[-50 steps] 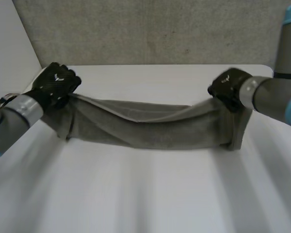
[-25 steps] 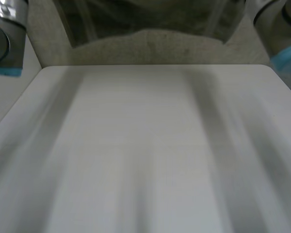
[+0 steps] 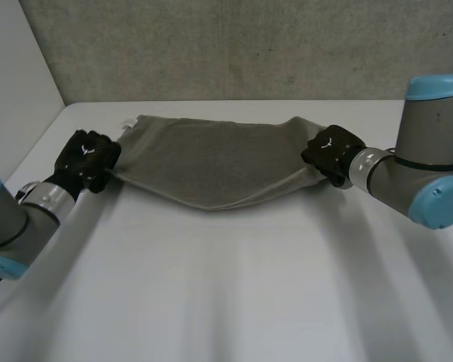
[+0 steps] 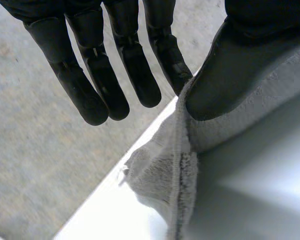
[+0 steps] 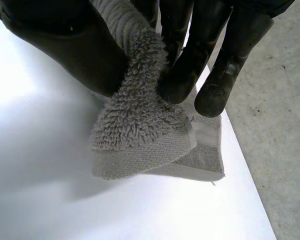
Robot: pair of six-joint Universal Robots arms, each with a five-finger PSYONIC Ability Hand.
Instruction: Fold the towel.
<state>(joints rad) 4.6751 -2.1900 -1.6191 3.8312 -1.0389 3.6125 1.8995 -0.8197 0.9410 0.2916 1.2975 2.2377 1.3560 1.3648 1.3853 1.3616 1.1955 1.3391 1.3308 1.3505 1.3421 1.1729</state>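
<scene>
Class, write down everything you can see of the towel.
The towel is grey looped terry with a flat woven band at its hem. It is stretched over the far part of the white table, its near edge sagging in a curve. The left hand pinches one end, the right hand the other, thumb against fingers.

This looks like a bare robot lab. A plain white table fills the lower frame, with grey speckled flooring across the top and a blank white panel at upper left. A left arm and right arm reach in.
</scene>
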